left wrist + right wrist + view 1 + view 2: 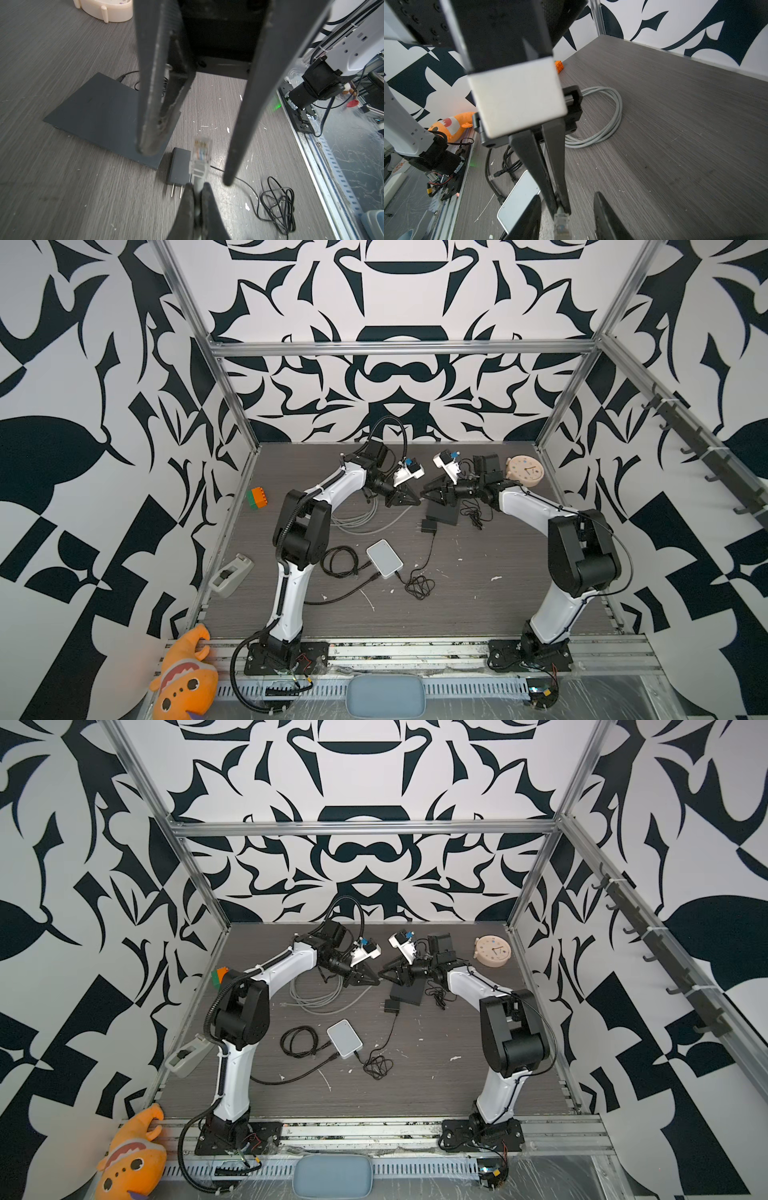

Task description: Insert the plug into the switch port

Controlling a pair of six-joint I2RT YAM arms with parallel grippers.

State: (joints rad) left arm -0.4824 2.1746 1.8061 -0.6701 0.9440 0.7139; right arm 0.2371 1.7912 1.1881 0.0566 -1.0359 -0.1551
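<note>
Starting from the grey table (478,593): the dark switch (99,112) lies flat on it, right under where the two arms meet. We can't see its ports from any angle here, so the edge to aim for is a guess.

The right gripper (430,491) is spread, one finger on each side of the plug but touching nothing. The left gripper (196,187) is pressed together, pinching the grey cable (612,116) just behind the plug. The clear plug (200,155) sticks out past the left fingertips in mid-air, just beside the switch's corner, not in any port yet.

This looks to us like a handoff or regrip. To do it well, we'd close the right fingers squarely on the plug's flat sides, clear of the latch and the contacts. The left should only let go once that grip is firm, or the stiff cable will twist the plug off line.
</note>
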